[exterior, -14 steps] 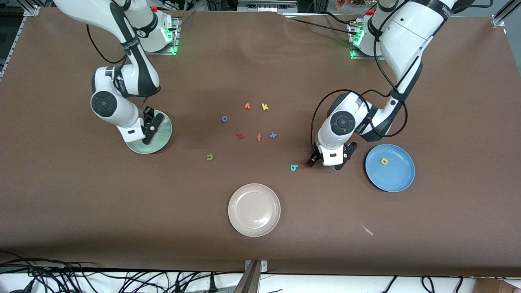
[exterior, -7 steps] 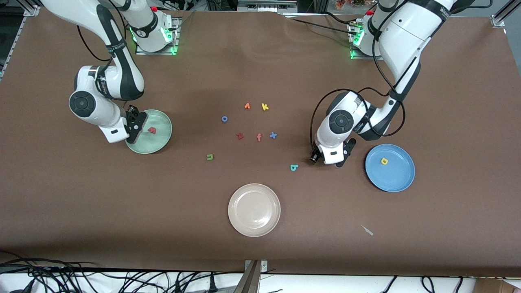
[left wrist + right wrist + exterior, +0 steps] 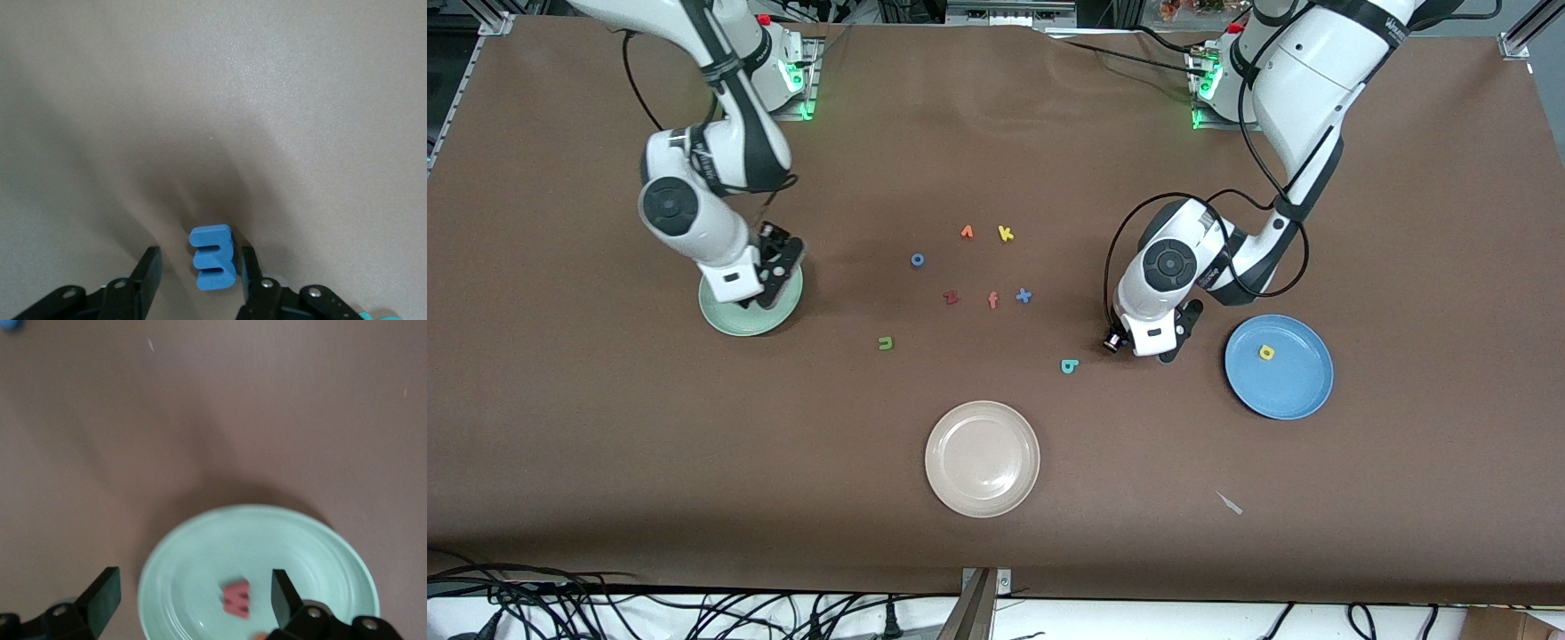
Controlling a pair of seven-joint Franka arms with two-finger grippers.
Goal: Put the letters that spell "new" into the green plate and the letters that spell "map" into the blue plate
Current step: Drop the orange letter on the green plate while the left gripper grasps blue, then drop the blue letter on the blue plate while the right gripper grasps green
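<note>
Letters first: we see the blue m [image 3: 213, 259] lying flat on the table [image 3: 1405, 222], its long axis running along the left gripper's [image 3: 200, 273] reach, prongs facing one finger. That gripper is low over the table between the teal p [image 3: 1069, 365] and the blue plate [image 3: 1294, 391], fingers partly apart around the m, neither touching it yet; they were wider a second ago. The yellow a [image 3: 1266, 353] sits in that plate. The right gripper [image 3: 193, 593] hangs wide open and empty over the green plate [image 3: 320, 547], where the salmon w [image 3: 235, 599] now lies after being dropped. The green n [image 3: 886, 342] is on bare table, nearer the camera than most other loose letters.
</note>
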